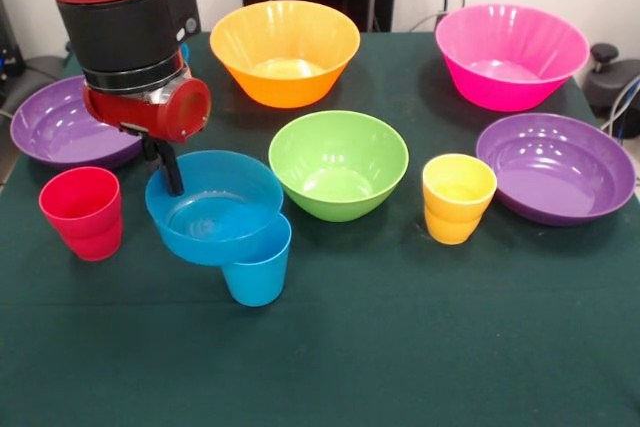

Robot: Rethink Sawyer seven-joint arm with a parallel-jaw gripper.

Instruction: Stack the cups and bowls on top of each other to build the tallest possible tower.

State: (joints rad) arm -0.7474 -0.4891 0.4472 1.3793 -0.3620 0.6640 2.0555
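A small blue bowl (215,212) rests off-centre on the rim of the blue cup (258,272), overhanging it to the left. My gripper (168,175) comes down at the bowl's left rim and is shut on that rim with dark fingers. The red cup (82,212) stands just left of the bowl. Right of centre is the yellow cup (457,197). A lime green bowl (338,165) sits in the middle, close to the blue bowl's right side.
An orange bowl (285,52) and a pink bowl (510,55) stand at the back. One purple bowl (55,125) lies at the left behind my arm, another purple bowl (555,167) at the right. The green tablecloth (400,347) stretches across the front.
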